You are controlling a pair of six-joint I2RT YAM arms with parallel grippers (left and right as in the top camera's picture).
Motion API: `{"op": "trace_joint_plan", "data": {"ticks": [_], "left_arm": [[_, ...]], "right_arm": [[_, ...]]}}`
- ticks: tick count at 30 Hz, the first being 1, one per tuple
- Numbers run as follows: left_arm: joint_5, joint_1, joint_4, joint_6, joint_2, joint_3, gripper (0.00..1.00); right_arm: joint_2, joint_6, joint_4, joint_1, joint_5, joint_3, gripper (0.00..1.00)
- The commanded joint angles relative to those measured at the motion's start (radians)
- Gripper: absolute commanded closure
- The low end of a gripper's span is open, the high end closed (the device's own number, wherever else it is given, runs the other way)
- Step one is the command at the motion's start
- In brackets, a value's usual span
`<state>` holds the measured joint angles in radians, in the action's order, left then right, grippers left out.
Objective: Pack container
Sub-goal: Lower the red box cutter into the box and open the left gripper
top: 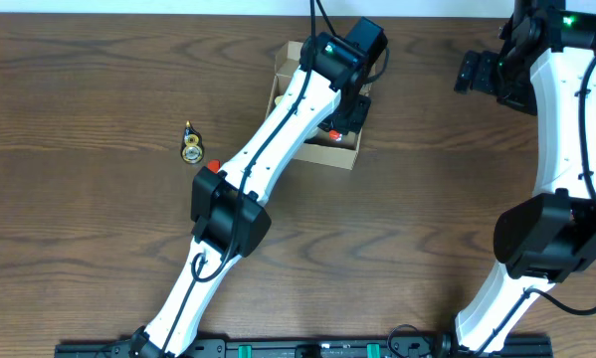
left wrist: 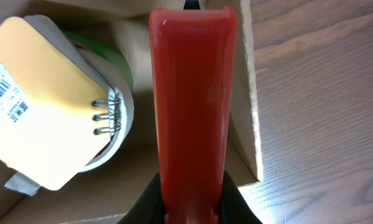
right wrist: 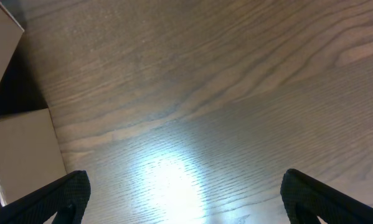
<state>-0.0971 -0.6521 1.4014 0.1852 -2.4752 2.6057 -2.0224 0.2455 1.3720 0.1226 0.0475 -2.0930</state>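
Holding left claw (left wrist: 192,208) clamped on long red plastic piece (left wrist: 192,93) over small brown cardboard container (top: 329,152) at worktop's far edge; lower it beside yellow spiral notepad (left wrist: 43,99) w/o snagging, then release. Right claw (right wrist: 189,199) spread apart, idle.

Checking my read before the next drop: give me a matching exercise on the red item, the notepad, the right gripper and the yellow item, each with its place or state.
Things:
1. red item
2. notepad
3. right gripper
4. yellow item

Places or states:
A. open, above the bare table
B. on the table, outside the box
C. clamped in the left gripper
D. lying inside the box

Pairs: 1-C, 2-D, 3-A, 4-B
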Motion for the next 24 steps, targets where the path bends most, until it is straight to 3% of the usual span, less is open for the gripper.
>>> {"op": "trace_joint_plan", "data": {"ticks": [1,19,24], "left_arm": [[0.018,-0.002,0.002,0.014,-0.045,0.015,0.89],[-0.029,0.004,0.004,0.013,-0.153,0.015,0.88],[-0.023,0.005,-0.003,0.013,-0.148,0.015,0.73]], "right_arm": [[-0.006,0.013,0.002,0.001,-0.004,0.003,0.01],[-0.006,0.013,0.008,0.001,-0.004,0.003,0.01],[-0.006,0.013,0.008,0.001,-0.004,0.003,0.01]]}}
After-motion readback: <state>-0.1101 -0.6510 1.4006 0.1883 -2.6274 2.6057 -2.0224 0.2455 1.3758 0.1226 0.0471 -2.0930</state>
